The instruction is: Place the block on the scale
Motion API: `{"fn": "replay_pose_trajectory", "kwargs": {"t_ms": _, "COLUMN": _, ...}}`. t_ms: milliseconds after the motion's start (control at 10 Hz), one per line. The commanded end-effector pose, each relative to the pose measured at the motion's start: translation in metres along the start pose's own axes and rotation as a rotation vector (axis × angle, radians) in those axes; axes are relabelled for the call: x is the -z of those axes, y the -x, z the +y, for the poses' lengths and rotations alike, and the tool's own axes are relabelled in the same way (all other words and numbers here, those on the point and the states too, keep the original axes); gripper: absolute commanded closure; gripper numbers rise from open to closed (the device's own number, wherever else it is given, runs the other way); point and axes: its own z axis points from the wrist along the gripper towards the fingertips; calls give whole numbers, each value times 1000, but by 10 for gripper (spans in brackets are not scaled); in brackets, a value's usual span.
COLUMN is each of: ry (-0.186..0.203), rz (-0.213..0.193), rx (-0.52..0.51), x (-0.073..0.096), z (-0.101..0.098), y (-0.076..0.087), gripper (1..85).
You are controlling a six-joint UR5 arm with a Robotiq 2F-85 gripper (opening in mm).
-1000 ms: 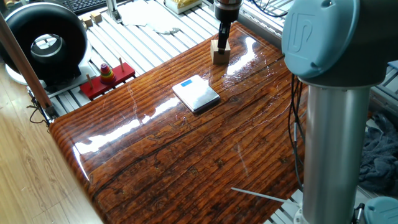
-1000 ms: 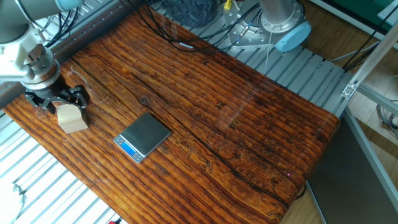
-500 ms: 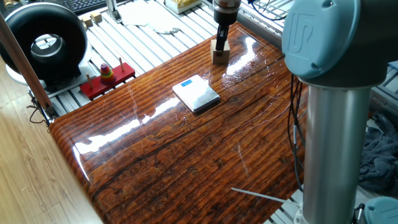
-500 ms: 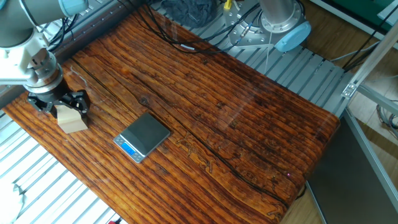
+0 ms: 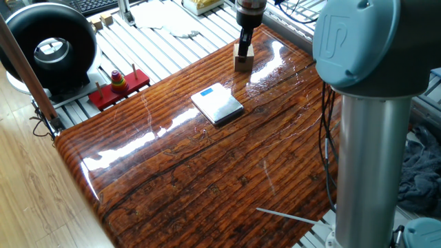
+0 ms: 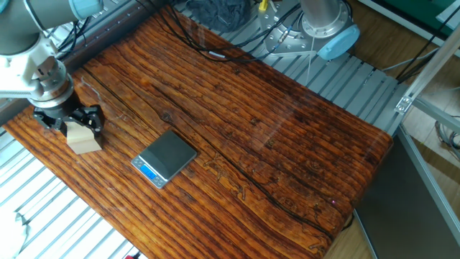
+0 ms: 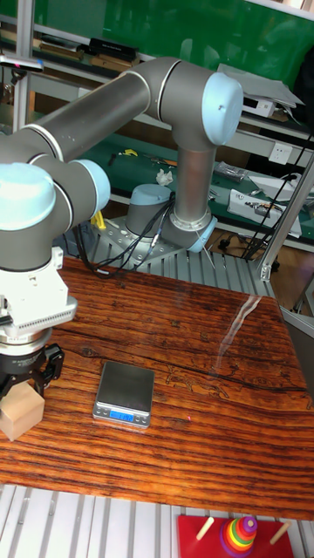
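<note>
Barely anything has shifted in the last half second: the pincer sits where it was, though against a full second ago it has dropped a touch lower onto the block and slid slightly toward the surface's edge. Now its dark fingers straddle the top of the tan cube, one on each side, spread about as wide as the block; whether they are actually pressing on it I cannot tell. Down on the surface the block rests flat, close to the corner, same spot and same angle as before. In the tall view the pincer comes straight down from the grey wrist, and the block pokes out beneath it, near the front left edge of the wood. Off to the side lies the scale, flat and unmoved, blue display strip facing the edge, near the block but clearly apart from it, nothing on its plate. From the opposite camera, the pincer stands upright over the block at the far edge, with the scale nearer the middle. Beyond the surface's edge, the red base with stacking rings stays put.
</note>
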Motion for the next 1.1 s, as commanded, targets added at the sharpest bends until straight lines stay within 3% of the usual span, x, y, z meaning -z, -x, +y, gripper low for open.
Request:
{"fn": "replay_pose_trajectory", "kwargs": {"t_ms": 0, "ry": 16, "rz": 24, "rx": -79, "x": 16, "z": 2, "y": -4, "gripper": 677}}
{"fn": "replay_pose_trajectory", "kwargs": {"t_ms": 300, "ry": 68, "rz": 62, "rx": -315, "x": 48, "z": 25, "y": 9, "gripper": 757}}
{"fn": "replay_pose_trajectory", "kwargs": {"t_ms": 500, "ry": 74, "rz": 59, "rx": -425, "x": 51, "z": 32, "y": 18, "gripper": 810}}
{"fn": "replay_pose_trajectory", "kwargs": {"t_ms": 600, "ry": 70, "rz": 56, "rx": -448, "x": 50, "z": 36, "y": 20, "gripper": 757}}
{"fn": "replay_pose_trajectory", "kwargs": {"t_ms": 1000, "ry": 71, "rz": 31, "rx": -602, "x": 46, "z": 63, "y": 32, "gripper": 770}}
